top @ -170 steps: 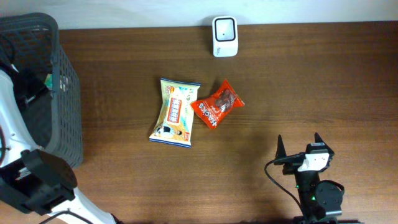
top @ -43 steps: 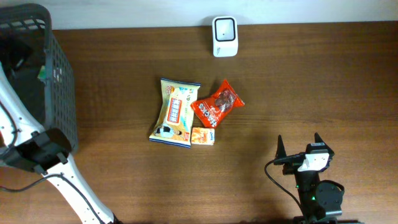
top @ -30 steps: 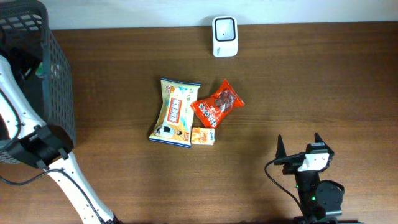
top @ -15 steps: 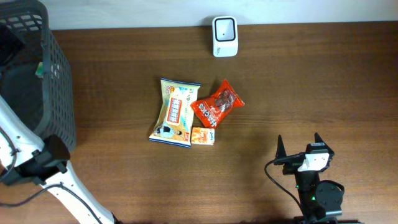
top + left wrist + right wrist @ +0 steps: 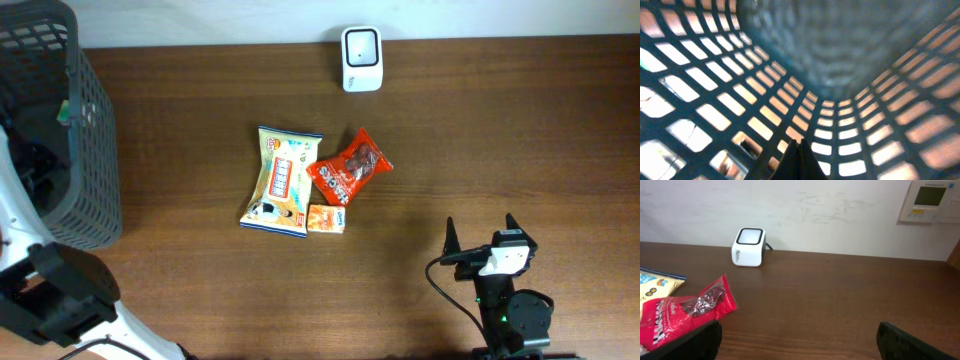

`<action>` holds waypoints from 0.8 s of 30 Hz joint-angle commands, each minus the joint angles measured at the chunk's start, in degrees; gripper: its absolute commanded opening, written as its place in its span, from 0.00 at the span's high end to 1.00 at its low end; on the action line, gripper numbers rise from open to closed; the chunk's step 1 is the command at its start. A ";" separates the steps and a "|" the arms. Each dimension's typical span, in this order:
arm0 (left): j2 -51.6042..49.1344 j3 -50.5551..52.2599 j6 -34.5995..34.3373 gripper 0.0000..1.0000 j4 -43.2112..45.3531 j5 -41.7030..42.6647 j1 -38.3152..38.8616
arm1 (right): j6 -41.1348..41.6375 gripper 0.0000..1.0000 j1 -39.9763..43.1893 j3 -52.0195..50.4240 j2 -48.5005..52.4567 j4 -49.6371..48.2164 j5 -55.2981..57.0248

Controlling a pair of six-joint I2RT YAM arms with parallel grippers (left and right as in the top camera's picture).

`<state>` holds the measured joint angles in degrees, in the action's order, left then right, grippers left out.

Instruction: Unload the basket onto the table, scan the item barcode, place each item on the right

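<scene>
Down inside the basket with left jaws pinched shut (nothing visible between them) — parked far right of that basket with right jaws wide, snack packs lying between.

Soft even light; left wrist view blurred, backlit.

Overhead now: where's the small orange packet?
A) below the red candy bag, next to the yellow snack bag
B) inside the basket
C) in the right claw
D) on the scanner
A: the small orange packet sits just below the red candy bag, by the yellow snack bag's lower right corner.
</scene>
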<state>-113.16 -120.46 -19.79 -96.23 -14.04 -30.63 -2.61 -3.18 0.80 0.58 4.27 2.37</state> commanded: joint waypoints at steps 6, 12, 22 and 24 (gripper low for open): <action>6.62 5.11 -1.38 1.00 -0.52 -2.29 -0.31 | 0.04 0.02 0.31 -0.48 -0.33 0.20 0.70; 21.90 16.20 -2.99 1.00 -0.50 -3.15 -0.31 | 0.04 0.02 0.31 -0.48 -0.33 0.20 0.70; 32.81 25.00 -10.67 1.00 0.79 -2.71 -0.28 | 0.04 0.02 0.31 -0.48 -0.33 0.20 0.70; 35.85 24.94 -10.64 1.00 5.62 -2.69 -0.28 | 0.04 0.02 0.31 -0.48 -0.33 0.20 0.70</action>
<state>-82.50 -95.50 -28.25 -94.28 -16.53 -30.68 -2.59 -3.18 0.80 0.58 4.27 2.37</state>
